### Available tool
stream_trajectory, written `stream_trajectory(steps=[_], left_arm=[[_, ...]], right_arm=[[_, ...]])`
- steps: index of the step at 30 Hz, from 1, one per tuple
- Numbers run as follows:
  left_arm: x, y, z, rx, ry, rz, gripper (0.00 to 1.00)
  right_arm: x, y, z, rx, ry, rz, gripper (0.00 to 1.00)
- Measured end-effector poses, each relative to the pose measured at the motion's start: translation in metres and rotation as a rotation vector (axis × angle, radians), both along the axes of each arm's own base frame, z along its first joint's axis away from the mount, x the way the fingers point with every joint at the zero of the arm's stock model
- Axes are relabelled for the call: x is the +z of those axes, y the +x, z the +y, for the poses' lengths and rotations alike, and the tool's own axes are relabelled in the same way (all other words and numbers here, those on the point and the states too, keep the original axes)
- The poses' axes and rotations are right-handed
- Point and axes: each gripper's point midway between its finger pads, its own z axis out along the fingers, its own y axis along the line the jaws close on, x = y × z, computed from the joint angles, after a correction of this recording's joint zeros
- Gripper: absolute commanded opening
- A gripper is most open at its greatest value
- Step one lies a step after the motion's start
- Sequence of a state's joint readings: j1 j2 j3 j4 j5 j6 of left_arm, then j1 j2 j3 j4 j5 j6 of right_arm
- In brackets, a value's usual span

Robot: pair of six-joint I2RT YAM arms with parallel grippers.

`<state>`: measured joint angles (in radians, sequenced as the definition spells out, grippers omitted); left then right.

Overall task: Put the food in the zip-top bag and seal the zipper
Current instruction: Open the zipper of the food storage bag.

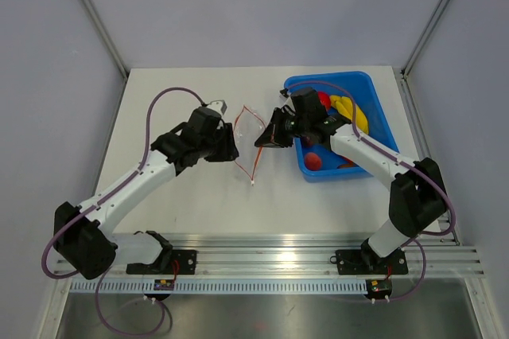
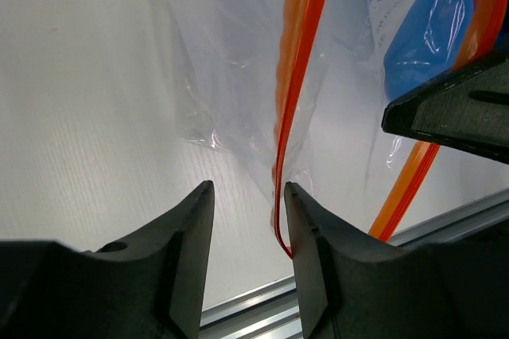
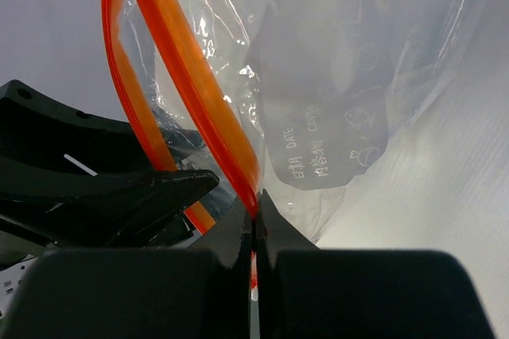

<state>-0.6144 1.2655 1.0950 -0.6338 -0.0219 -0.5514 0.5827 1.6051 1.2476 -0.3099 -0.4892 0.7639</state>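
The clear zip-top bag (image 1: 248, 142) hangs between my two grippers, its mouth spread open. Its orange-red zipper (image 1: 256, 120) shows as two separated strips. My right gripper (image 1: 267, 137) is shut on one strip of the zipper (image 3: 199, 92) and holds up that side of the bag (image 3: 334, 76). My left gripper (image 1: 231, 148) is open; the other strip (image 2: 293, 108) runs between its jaws, right against the inner face of the right finger (image 2: 306, 227). The yellow banana (image 1: 351, 111) lies in the blue bin (image 1: 380, 116), behind my right arm.
The blue bin stands at the right of the white table (image 1: 167, 108) and also holds a red tomato (image 1: 314, 160) and other toy food. The aluminium rail (image 1: 270, 259) runs along the near edge. The right gripper's black finger (image 2: 453, 112) shows in the left wrist view.
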Motion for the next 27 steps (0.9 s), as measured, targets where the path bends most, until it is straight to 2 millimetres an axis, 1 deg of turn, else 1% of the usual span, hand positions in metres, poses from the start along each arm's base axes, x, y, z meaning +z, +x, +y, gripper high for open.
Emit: stream_trajectory(steps=[4, 6, 7, 8, 10, 11, 13, 16, 18, 21, 24, 26, 27], left_arm=[[-0.004, -0.001, -0.003, 0.002, -0.014, -0.003, 0.44], [-0.006, -0.001, -0.006, 0.006, -0.029, -0.007, 0.41], [-0.008, -0.001, -0.007, 0.008, -0.033, -0.006, 0.36], [-0.01, -0.001, -0.008, 0.011, -0.039, -0.004, 0.21], [-0.014, -0.002, -0.009, 0.023, -0.04, 0.001, 0.03], [-0.014, -0.001, -0.008, 0.033, -0.039, 0.002, 0.0], [-0.014, 0.001, -0.004, 0.051, -0.019, -0.009, 0.0], [-0.011, 0.002, 0.013, 0.108, 0.062, -0.006, 0.0], [0.002, 0.004, 0.025, 0.142, 0.111, -0.021, 0.0], [0.032, 0.007, 0.039, 0.181, 0.15, -0.066, 0.0], [0.06, 0.005, 0.043, 0.179, 0.146, -0.1, 0.0], [0.065, 0.003, 0.039, 0.155, 0.135, -0.104, 0.0], [0.062, 0.001, 0.037, 0.141, 0.138, -0.092, 0.0]], right_arm=[[0.001, 0.001, 0.001, 0.002, 0.008, -0.001, 0.0], [0.002, 0.001, 0.002, 0.004, 0.012, -0.002, 0.0], [0.001, 0.001, 0.002, 0.004, 0.013, 0.0, 0.0], [0.001, 0.001, 0.002, 0.004, 0.014, 0.001, 0.0], [0.001, 0.001, 0.003, 0.003, 0.013, 0.002, 0.0], [0.0, 0.001, 0.002, 0.003, 0.013, 0.003, 0.0], [0.0, 0.001, 0.002, 0.002, 0.01, 0.003, 0.0], [-0.005, 0.001, -0.001, -0.005, -0.013, 0.006, 0.0], [-0.01, 0.0, -0.005, -0.014, -0.039, 0.012, 0.0], [-0.019, 0.0, -0.012, -0.033, -0.089, 0.017, 0.0], [-0.024, 0.0, -0.017, -0.048, -0.123, 0.021, 0.0], [-0.025, 0.0, -0.016, -0.047, -0.132, 0.011, 0.0], [-0.027, 0.0, -0.016, -0.047, -0.139, 0.008, 0.0]])
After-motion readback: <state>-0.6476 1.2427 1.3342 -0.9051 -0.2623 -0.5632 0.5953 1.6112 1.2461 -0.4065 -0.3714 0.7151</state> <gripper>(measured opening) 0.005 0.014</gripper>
